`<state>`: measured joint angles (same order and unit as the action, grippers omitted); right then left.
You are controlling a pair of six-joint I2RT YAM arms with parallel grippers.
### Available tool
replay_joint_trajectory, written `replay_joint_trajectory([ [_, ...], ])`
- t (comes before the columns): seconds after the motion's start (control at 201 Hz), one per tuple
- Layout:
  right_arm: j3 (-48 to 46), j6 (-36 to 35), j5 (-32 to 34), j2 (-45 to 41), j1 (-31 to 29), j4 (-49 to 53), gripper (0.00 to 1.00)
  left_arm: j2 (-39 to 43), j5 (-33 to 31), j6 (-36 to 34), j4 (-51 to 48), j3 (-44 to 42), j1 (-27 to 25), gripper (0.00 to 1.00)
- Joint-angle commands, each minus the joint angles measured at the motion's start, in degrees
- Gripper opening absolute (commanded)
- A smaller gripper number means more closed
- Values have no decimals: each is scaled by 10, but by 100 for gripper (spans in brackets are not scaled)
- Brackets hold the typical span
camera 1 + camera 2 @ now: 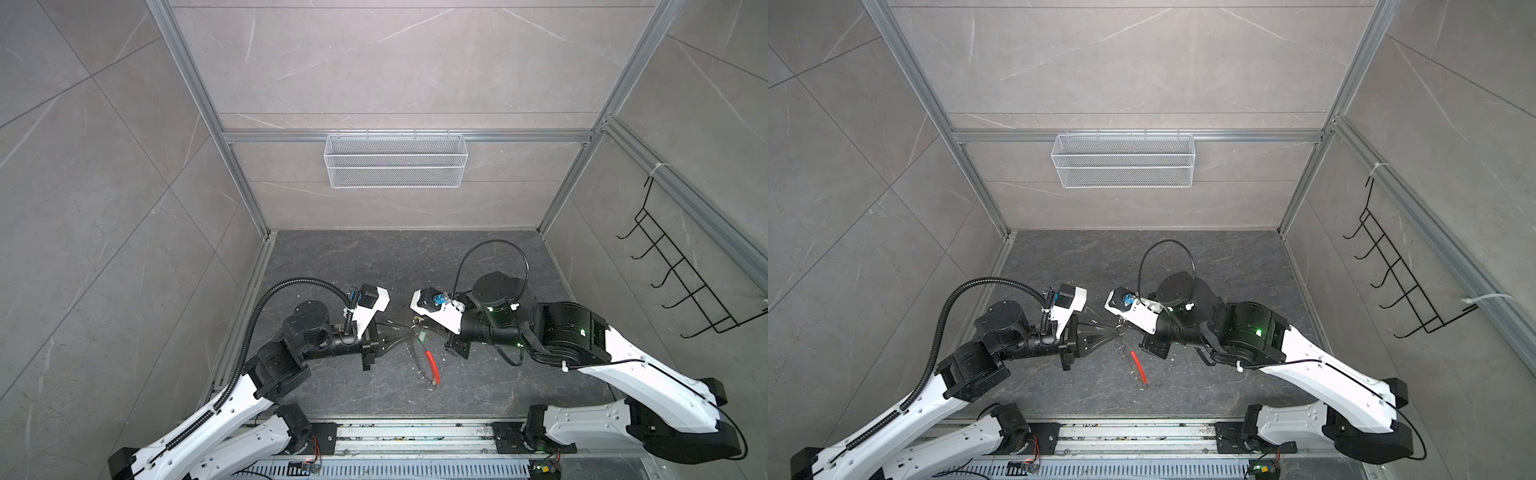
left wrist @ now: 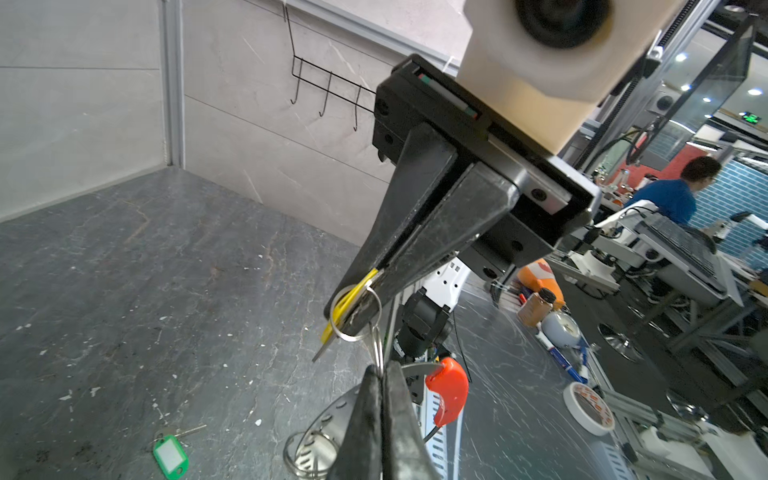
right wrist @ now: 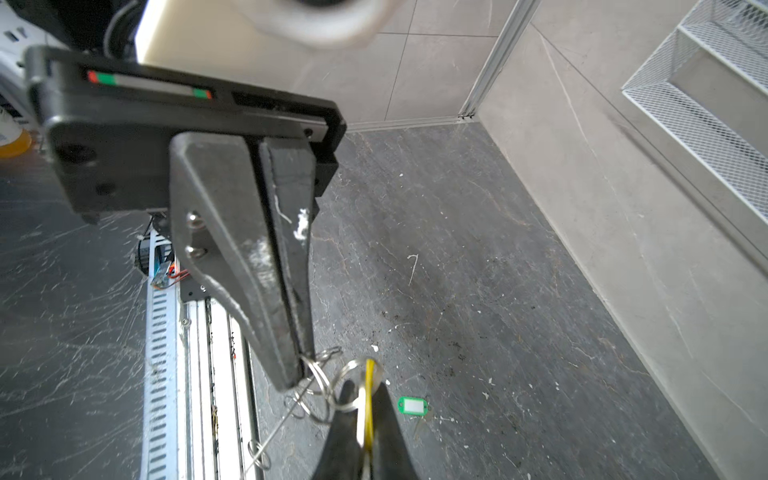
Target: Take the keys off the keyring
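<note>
closed grippers share the keyring (image 2: 449,392) above the table (image 2: 166,291).
left gripper (image 2: 381,372) is clamped on a thin ring of the keyring; beyond, right gripper (image 2: 353,316) pinches the yellow tag (image 3: 369,399) edge-on, its split ring (image 2: 334,307) linked on. green tag (image 2: 170,454) lies free on the table. risk: thin tag slips under pull. wrist views show both grips; in both top views they are unreadable.

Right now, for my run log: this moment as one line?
left gripper: shut on keyring | right gripper: shut on yellow tag | green tag: off, on table
</note>
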<state>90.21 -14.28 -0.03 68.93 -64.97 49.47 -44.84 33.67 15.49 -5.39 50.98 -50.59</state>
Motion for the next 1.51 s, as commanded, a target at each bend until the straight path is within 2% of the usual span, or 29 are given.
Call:
replay_joint_trajectory([
  [0.0,18,-29,-55,-11,2,-22,0,-6,80,18,11,17,-4,0],
  [0.164,32,-35,-119,-8,2,-10,0,-19,108,32,44,10,-4,0],
  [0.284,44,-35,-141,0,2,0,3,-25,121,43,64,5,-4,0],
  [0.408,53,-28,-155,11,2,3,16,-20,115,49,83,-5,-4,0],
  [0.493,57,-20,-163,18,2,4,21,-15,107,58,98,-13,-4,0],
  [0.603,67,-8,-169,34,2,9,37,-12,96,65,110,-22,-4,0],
  [0.707,92,3,-168,53,2,29,45,-6,83,68,120,-31,-4,0],
  [0.966,176,42,-146,118,0,101,49,26,15,84,197,-85,-4,0],
  [1.116,184,65,-125,135,-5,101,53,45,-25,89,265,-122,-4,0],
  [1.216,193,80,-88,147,-12,90,55,47,-41,97,320,-148,-4,0],
  [1.285,192,88,-52,140,-14,72,56,51,-54,100,349,-166,-4,0],
  [1.504,143,95,-20,67,-15,-18,57,81,-85,81,360,-192,-4,0],
])
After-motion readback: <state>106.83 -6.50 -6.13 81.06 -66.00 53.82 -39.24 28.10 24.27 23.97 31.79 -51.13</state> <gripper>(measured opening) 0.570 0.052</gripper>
